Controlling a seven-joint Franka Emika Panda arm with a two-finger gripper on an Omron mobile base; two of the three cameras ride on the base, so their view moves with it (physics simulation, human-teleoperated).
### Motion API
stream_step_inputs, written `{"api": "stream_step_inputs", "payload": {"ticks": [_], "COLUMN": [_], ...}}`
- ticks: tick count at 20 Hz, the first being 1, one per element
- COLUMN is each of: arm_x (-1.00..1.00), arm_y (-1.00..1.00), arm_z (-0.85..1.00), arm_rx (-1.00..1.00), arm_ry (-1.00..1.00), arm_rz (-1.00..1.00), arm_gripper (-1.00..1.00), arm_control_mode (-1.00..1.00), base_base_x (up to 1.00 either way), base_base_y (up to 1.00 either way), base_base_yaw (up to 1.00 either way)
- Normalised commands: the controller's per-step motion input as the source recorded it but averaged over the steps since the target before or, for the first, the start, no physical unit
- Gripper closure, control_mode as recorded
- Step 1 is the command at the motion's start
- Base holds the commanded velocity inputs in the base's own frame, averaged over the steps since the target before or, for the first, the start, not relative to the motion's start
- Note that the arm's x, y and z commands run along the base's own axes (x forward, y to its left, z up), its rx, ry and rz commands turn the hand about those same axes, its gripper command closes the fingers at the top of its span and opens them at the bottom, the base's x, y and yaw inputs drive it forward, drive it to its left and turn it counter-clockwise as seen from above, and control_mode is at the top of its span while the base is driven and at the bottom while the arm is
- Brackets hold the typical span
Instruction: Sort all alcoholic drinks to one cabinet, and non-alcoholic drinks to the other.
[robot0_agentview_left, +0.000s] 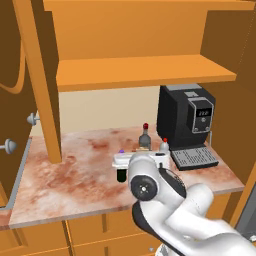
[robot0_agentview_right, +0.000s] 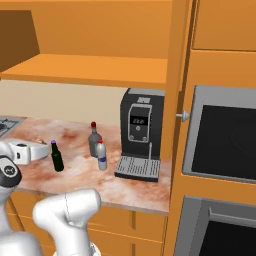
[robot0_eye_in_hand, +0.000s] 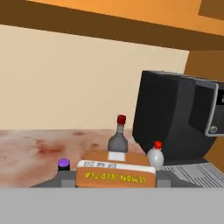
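My gripper is shut on the juice carton, an orange-looking box with lemon iced tea lettering, held level above the counter. Just beyond it stand the squat grey bottle with a red cap and the white plastic bottle with a red cap. The purple cap of the dark beer bottle shows at the lower left. In the right base view the beer bottle stands right beside my hand, with the grey bottle and white bottle further right. The hand crosses the beer bottle.
A black coffee machine stands at the counter's right end. Open orange cabinet shelves hang above, with an open door and knobs at the left. An oven column lies to the right, a stove corner to the left.
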Motion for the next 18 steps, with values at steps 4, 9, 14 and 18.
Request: {"api": "stream_step_inputs", "payload": {"ticks": [4,9,14,18], "arm_x": [0.0,0.0,0.0,0.0], "arm_y": [-0.08,-0.07,-0.04,0.0], "arm_z": [0.71,0.71,0.65,0.48], "arm_rx": [0.04,0.02,0.01,0.02], "arm_ry": [0.0,0.03,0.04,0.02], "arm_rz": [0.05,0.0,0.0,0.02], "arm_gripper": [1.0,1.0,1.0,1.0], "arm_control_mode": [-1.0,-1.0,-1.0,-1.0], "base_base_x": [0.0,0.0,0.0,0.0], "base_base_y": [0.0,0.0,0.0,0.0], "base_base_yaw": [0.0,0.0,0.0,0.0]}}
